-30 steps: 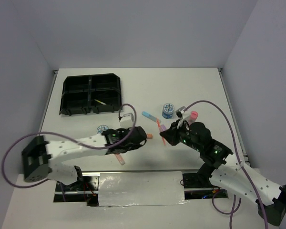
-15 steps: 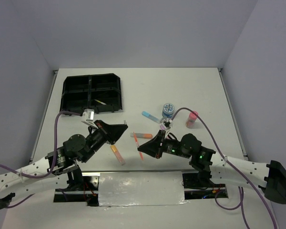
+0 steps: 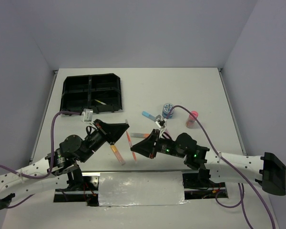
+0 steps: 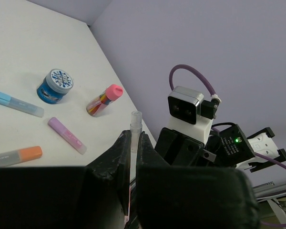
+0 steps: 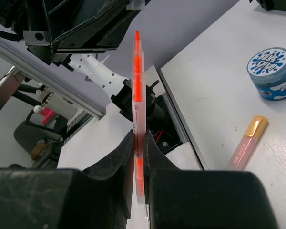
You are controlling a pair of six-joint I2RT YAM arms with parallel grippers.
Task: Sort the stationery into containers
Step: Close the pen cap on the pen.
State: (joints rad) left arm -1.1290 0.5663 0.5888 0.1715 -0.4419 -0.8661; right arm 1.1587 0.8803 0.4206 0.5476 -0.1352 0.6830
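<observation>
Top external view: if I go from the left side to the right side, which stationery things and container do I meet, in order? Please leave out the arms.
black tray → orange marker → blue marker → blue tub → pink-capped bottle
</observation>
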